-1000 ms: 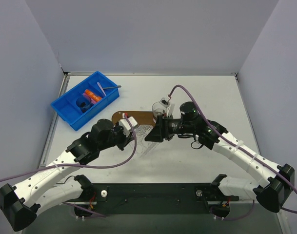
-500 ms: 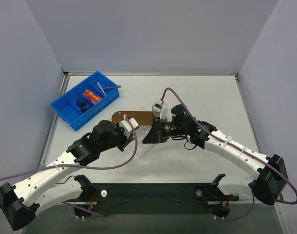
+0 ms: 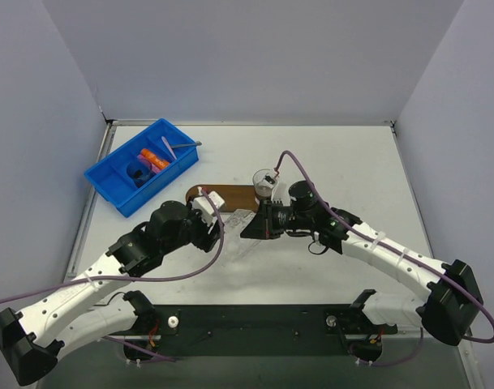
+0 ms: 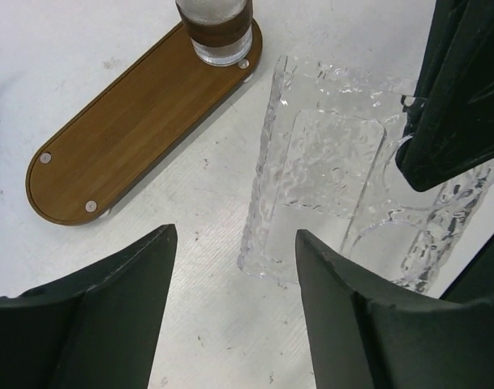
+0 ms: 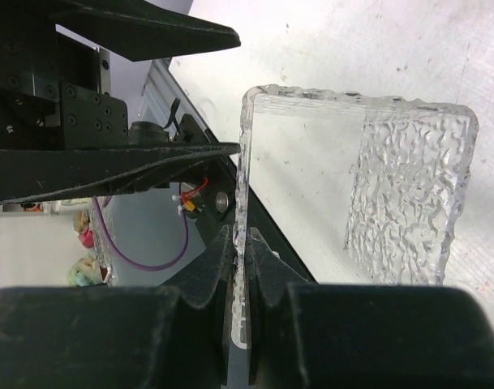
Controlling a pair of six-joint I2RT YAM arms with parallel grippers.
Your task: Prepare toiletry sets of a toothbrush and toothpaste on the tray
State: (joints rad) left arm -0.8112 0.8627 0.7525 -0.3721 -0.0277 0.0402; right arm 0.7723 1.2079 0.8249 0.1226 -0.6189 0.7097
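The tray point(image 3: 229, 194) point(image 4: 141, 121) is a dark-brown oval wooden board lying mid-table. Orange toothpaste tubes point(image 3: 154, 160) lie in the blue bin point(image 3: 109, 185), and a thin lavender toothbrush point(image 3: 182, 147) rests across its far corner. A clear textured plastic dish point(image 3: 239, 224) point(image 4: 328, 170) point(image 5: 393, 186) is beside the board. My right gripper point(image 3: 251, 228) point(image 5: 240, 235) is shut on the dish's edge. My left gripper point(image 3: 217, 227) point(image 4: 234, 235) stands open over bare table just short of the dish's corner, with nothing between its fingers.
A clear glass cup point(image 3: 265, 181) point(image 4: 216, 28) stands on the right end of the wooden board. The blue bin also holds dark items beside the tubes. My right gripper's dark body point(image 4: 461, 105) looms over the dish's right side in the left wrist view.
My left gripper has opened and let go of the clear dish. My right gripper has closed on the dish's edge, and both arms have shifted slightly.
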